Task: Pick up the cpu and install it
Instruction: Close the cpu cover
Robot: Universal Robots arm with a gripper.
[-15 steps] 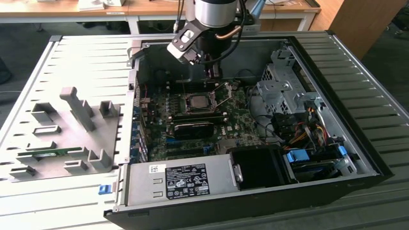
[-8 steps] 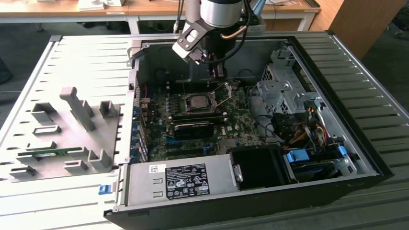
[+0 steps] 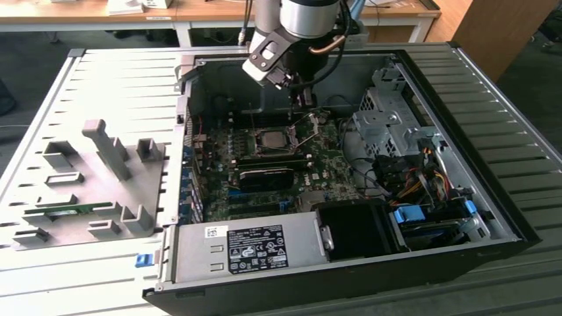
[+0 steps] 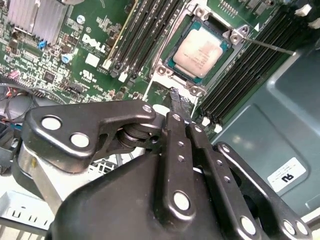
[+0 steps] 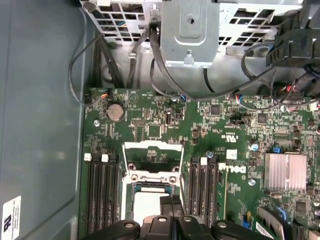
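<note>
The cpu (image 3: 270,139), a square chip with a silver-grey top, lies flat in the black motherboard socket inside the open computer case (image 3: 491,164). Both wrist views show it seated there (image 4: 200,50) (image 5: 142,207). The socket's metal frame (image 5: 152,156) stands swung open beside the chip, and a thin lever (image 4: 272,47) sticks out at one corner. My gripper (image 3: 304,105) hangs just above the board at the socket's edge, apart from the chip. Its black fingers (image 4: 176,97) are shut together with nothing between them (image 5: 170,202).
Black memory slots (image 5: 102,192) flank the socket on both sides. A metal drive cage (image 3: 391,122) with cables (image 3: 422,178) stands at the exterior view's right, and a power supply (image 3: 250,247) at the front. A grey fixture plate (image 3: 97,184) with a green memory stick (image 3: 66,212) lies left of the case.
</note>
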